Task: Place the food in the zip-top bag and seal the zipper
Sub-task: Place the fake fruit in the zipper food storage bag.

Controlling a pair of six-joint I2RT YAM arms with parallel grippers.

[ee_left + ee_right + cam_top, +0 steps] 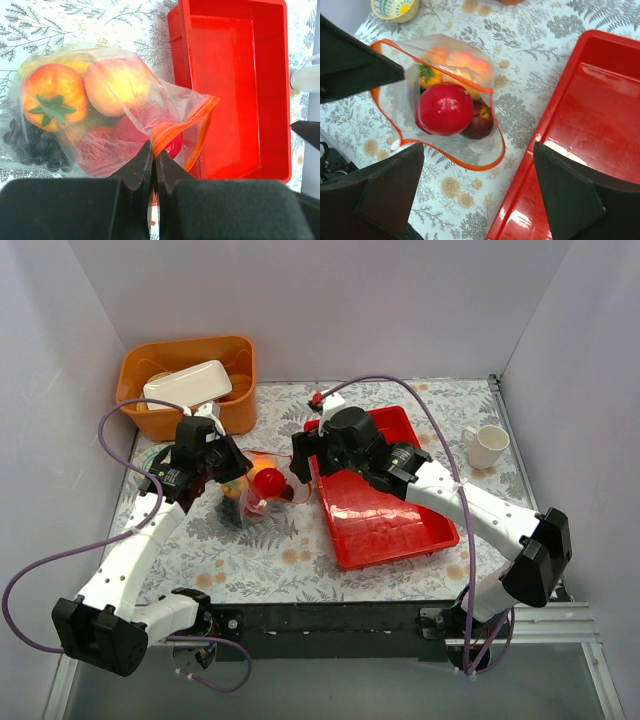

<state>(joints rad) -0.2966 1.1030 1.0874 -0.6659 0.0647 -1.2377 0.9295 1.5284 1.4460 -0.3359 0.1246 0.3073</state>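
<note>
At far left, my left gripper (152,156) has its fingers pressed shut on the left corner of the zip-top bag (167,107), right at the mouth. I judge it is pinned there so the bag cannot slide while the mouth is worked. The bag lies on the patterned table between my two arms, just left of the red tray (390,530).

The food is inside it: a peach-orange ball (117,85), the grape bunch (35,145) low on the left, and a red ball (445,109) sitting high in the opening beside a dark red ball (481,126). No fruit shows outside the bag. The zipper (204,125) gapes in a wide loop, unsealed.

My right gripper (478,148) hovers over the mouth with its fingers spread wide, holding nothing. I take that as positioning to nudge the red ball deeper or to pinch the strip. Sealing is what remains.
</note>
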